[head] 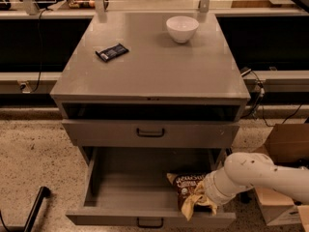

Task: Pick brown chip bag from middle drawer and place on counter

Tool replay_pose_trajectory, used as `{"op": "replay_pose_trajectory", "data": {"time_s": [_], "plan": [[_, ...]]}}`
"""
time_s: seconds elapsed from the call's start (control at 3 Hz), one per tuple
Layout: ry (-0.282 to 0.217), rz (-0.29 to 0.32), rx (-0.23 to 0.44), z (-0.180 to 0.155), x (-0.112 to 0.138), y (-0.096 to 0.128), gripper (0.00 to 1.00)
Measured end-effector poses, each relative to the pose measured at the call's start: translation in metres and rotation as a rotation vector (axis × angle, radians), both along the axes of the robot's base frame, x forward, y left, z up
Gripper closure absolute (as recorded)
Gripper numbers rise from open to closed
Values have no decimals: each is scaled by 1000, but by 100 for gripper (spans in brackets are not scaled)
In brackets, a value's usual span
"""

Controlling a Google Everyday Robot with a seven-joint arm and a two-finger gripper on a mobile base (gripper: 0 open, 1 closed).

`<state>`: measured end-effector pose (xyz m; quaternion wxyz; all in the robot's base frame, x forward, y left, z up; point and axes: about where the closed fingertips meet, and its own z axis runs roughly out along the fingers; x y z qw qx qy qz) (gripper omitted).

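The brown chip bag (188,190), dark brown with a cream-yellow lower part, lies in the right front of the open middle drawer (120,190). My white arm reaches in from the right. The gripper (205,195) is at the bag's right edge, hidden behind the wrist and the bag. The counter (154,66) is the grey top of the cabinet above.
A white bowl (182,28) stands at the back right of the counter and a small black wrapped bar (112,52) lies at its left. The drawer above (150,132) is shut. A cardboard box (282,178) stands on the floor at the right. A black bar (34,209) leans at lower left.
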<state>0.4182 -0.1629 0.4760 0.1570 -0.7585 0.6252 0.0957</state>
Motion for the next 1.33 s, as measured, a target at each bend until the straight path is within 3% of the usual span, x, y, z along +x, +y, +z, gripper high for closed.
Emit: {"op": "replay_pose_trajectory", "data": {"time_s": [0.33,1.0,1.33], "plan": [[-139,19,-3,53,-6,1,100],[-445,83,-40,196,-26,2,100],[-561,106,-52,271,-32,1,100]]}}
